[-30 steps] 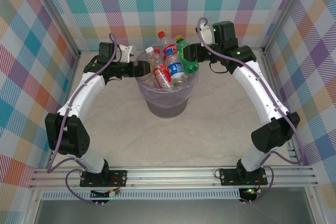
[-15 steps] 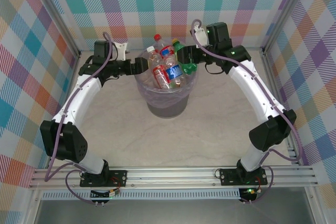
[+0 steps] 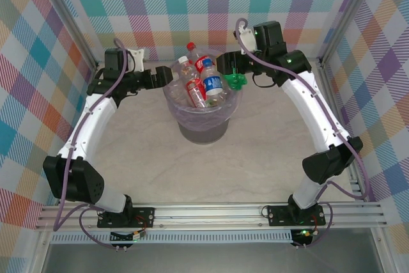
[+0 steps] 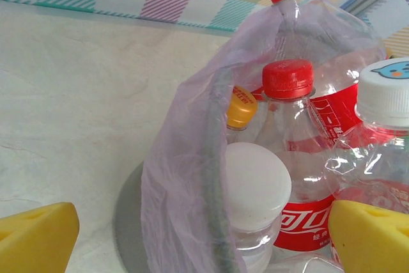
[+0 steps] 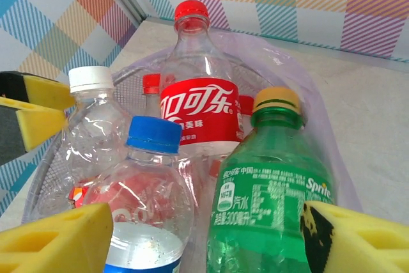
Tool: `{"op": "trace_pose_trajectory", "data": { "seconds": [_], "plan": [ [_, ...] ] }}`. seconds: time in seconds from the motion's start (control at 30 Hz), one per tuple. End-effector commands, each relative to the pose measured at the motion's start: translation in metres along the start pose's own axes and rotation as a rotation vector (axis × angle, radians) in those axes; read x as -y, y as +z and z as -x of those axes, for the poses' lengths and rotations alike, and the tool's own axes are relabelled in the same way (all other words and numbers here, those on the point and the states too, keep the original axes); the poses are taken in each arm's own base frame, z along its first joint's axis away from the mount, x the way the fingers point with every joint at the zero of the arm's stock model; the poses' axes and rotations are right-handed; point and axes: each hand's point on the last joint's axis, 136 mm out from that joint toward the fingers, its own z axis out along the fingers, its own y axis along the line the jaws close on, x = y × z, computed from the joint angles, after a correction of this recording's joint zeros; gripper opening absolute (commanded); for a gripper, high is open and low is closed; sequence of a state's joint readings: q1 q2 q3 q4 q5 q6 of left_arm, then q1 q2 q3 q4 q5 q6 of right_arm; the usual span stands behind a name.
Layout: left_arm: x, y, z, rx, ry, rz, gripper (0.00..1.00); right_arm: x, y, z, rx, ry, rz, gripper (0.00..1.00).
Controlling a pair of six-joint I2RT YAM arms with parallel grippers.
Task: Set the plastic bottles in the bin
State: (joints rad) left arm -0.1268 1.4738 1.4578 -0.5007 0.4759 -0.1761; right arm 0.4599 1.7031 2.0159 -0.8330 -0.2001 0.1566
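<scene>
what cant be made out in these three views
Top view: what lies lower in the bin, buried under the top bottles.
Right wrist view: the base of the green bottle, and whether the right fingers touch it, cut off by the bottom edge.
Left wrist view: the label of the white-capped bottle, cut off by the bottom edge and partly veiled by the lavender bag.

Overall light: bright, even light is falling from overhead in every view.
Shadows: the bin (image 3: pixel 203 133) is casting only a faint, soft shadow on the pale surface (image 3: pixel 192 174).
Glare: small white highlights are glinting on the clear bottles (image 5: pixel 192 110) and the lavender bag (image 4: pixel 182 177).
Focus: yellow pads (image 4: pixel 35 238) nearest the wrist lenses are showing soft, while the labels are reading crisp.
Edges: the checked walls (image 3: pixel 38 62) are leaning inward in the overhead view.
</scene>
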Motion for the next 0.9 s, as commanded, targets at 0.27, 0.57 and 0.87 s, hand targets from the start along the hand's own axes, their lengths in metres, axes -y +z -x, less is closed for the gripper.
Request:
{"op": "trace_pose_trajectory", "data": {
  "seconds": [0.27,0.57,0.87],
  "plan": [
    [0.023,-0.033,0.003,0.059,-0.050,-0.057,1.00,0.007,0.014,-0.026,-0.096,0.026,-0.020,0.66],
    [0.019,-0.034,-0.010,0.048,-0.064,-0.047,1.00,-0.004,0.037,-0.040,-0.151,0.090,0.053,0.60],
    [0.017,-0.023,-0.016,0.046,-0.099,-0.085,1.00,-0.014,0.019,-0.024,-0.101,0.085,0.055,0.66]
  ]
}}
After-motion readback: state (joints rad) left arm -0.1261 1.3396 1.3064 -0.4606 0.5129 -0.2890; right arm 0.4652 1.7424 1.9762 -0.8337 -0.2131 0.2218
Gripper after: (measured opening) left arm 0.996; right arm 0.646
